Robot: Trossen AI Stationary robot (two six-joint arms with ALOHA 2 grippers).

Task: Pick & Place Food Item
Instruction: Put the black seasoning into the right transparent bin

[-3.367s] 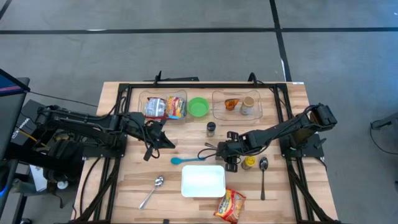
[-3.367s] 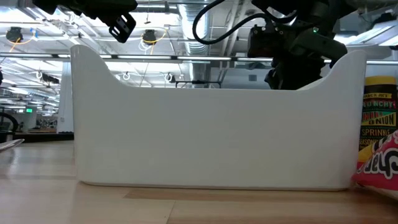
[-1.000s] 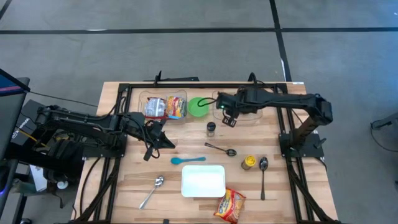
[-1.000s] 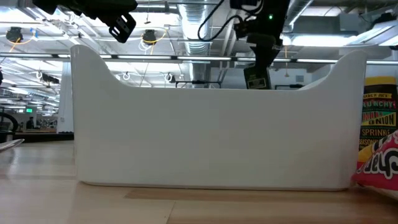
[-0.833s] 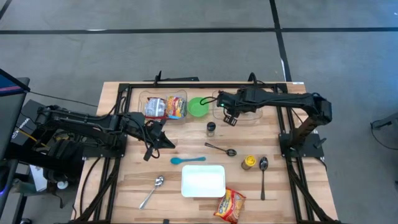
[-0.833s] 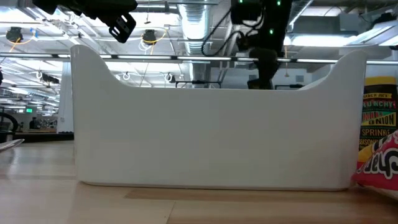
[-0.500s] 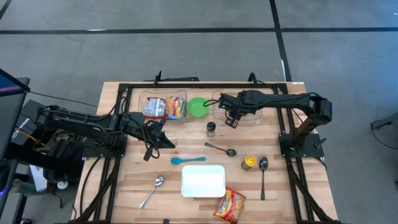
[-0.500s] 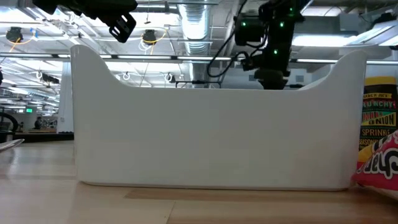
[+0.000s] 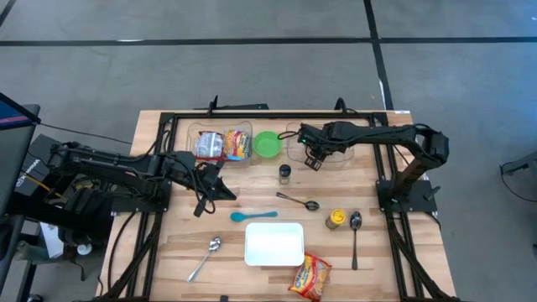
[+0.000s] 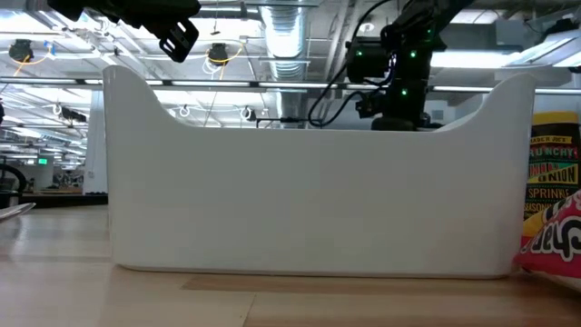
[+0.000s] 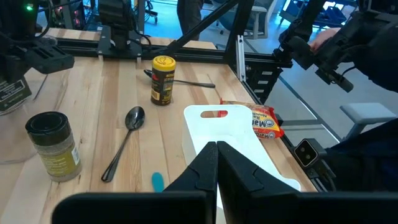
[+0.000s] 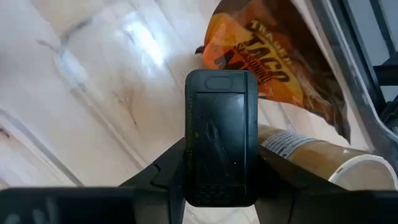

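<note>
An orange taco-seasoning packet (image 12: 268,60) lies in a clear tray (image 9: 295,134) at the table's back right, next to a jar lying on its side. My right gripper (image 9: 313,159) is part open and points down into this tray, just in front of the packet (image 9: 312,140); a dark thing between its fingers (image 12: 221,81) fills the middle of the right wrist view. I cannot tell whether it touches the tray floor. My left gripper (image 9: 228,193) is shut and empty above the table left of centre; it also shows in its wrist view (image 11: 216,148).
A second clear tray with food packets (image 9: 223,144) and a green bowl (image 9: 268,144) stand at the back. A dark-lidded spice jar (image 9: 285,174), a yellow-lidded jar (image 9: 335,219), spoons (image 9: 298,201) (image 9: 355,235) (image 9: 204,256), a teal spoon (image 9: 252,216), a white tray (image 9: 274,243) and a noodle packet (image 9: 310,275) lie nearer.
My right gripper has gone toward the table's back and a little up, to the back-right clear tray, behind the white tray's rim in the low view. It stays part open. My left arm has kept still.
</note>
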